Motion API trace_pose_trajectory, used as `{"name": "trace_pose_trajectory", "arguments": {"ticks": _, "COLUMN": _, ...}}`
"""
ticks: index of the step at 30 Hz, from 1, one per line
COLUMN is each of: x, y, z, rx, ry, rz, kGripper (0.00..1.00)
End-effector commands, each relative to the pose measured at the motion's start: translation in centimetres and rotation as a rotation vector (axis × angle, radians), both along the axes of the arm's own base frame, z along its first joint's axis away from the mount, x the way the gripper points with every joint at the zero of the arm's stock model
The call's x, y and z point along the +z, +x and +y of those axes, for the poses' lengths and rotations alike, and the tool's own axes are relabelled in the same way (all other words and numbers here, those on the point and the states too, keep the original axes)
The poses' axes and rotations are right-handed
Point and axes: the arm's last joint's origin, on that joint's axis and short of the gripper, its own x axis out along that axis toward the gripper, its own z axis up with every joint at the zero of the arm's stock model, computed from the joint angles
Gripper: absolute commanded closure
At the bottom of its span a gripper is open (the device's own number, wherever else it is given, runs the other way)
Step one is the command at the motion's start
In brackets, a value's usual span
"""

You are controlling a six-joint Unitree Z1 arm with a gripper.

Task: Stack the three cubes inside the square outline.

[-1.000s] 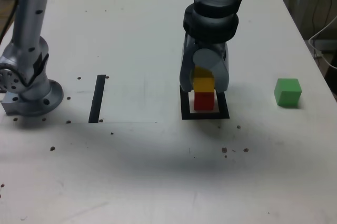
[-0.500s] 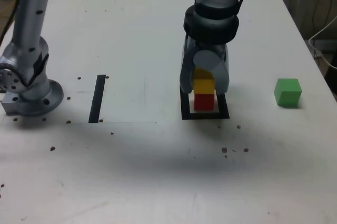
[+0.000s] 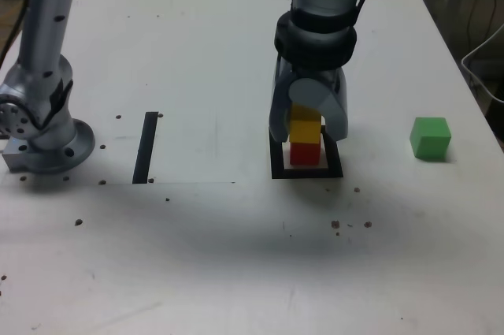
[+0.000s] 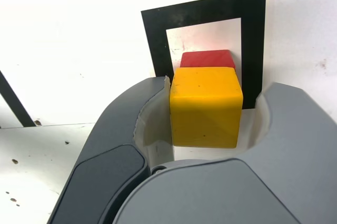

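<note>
in the exterior view, a little right of the frame's centre, my gripper [image 3: 307, 126] has just spread its jaws: a second ago they sat tight against the yellow cube [image 3: 305, 128], now the jaw on the exterior view's right stands visibly away from it. the arm itself looks unmoved. the yellow cube sits on top of the red cube [image 3: 305, 152], and both stand inside the square outline [image 3: 275, 163]. the green cube [image 3: 430, 138] is alone on the table [image 3: 236, 256] at the right edge of the frame, well apart from the stack. the black stripe [image 3: 146, 147] at centre-left plays no part.

in the wrist view the yellow cube [image 4: 205, 107] fills the middle, with the red cube [image 4: 207, 58] peeking out beneath it and the square outline [image 4: 155, 39] framing both. the gripper [image 4: 208, 129] is partly open, holding nothing: there's a clear gap on one side, while the other jaw looks close to or just touching the cube's face.

i read this as the release of the second cube. two of three are stacked; the green one is left to fetch.
</note>
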Motion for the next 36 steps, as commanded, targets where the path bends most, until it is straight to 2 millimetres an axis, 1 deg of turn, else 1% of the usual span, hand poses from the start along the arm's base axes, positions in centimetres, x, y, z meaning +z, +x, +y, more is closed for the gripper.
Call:
{"name": "trace_pose_trajectory", "arguments": {"ticks": 1, "x": -0.1, "y": 0.1, "z": 0.1, "rx": 0.0, "ry": 0.0, "rz": -0.006, "kGripper": 0.01}}
{"name": "trace_pose_trajectory", "arguments": {"ticks": 7, "x": 0.9, "y": -0.2, "z": 0.1, "rx": -0.002, "ry": 0.0, "rz": -0.023, "kGripper": 0.01}}
{"name": "trace_pose_trajectory", "arguments": {"ticks": 16, "x": 3.9, "y": -1.3, "z": 0.5, "rx": 0.003, "ry": 0.038, "rz": -0.057, "kGripper": 0.0}}
{"name": "trace_pose_trajectory", "arguments": {"ticks": 19, "x": 5.0, "y": -1.3, "z": 0.5, "rx": 0.002, "ry": 0.058, "rz": -0.092, "kGripper": 0.0}}
{"name": "trace_pose_trajectory", "arguments": {"ticks": 23, "x": 6.9, "y": -0.5, "z": 0.4, "rx": -0.038, "ry": 0.081, "rz": -0.178, "kGripper": 0.0}}
{"name": "trace_pose_trajectory", "arguments": {"ticks": 26, "x": 7.9, "y": 0.3, "z": 0.3, "rx": -0.075, "ry": 0.084, "rz": -0.214, "kGripper": 0.01}}
{"name": "trace_pose_trajectory", "arguments": {"ticks": 32, "x": 8.9, "y": 1.7, "z": 0.6, "rx": -0.11, "ry": 0.076, "rz": -0.214, "kGripper": 0.01}}
{"name": "trace_pose_trajectory", "arguments": {"ticks": 36, "x": 9.0, "y": 3.1, "z": 0.4, "rx": -0.118, "ry": 0.067, "rz": -0.205, "kGripper": 0.01}}
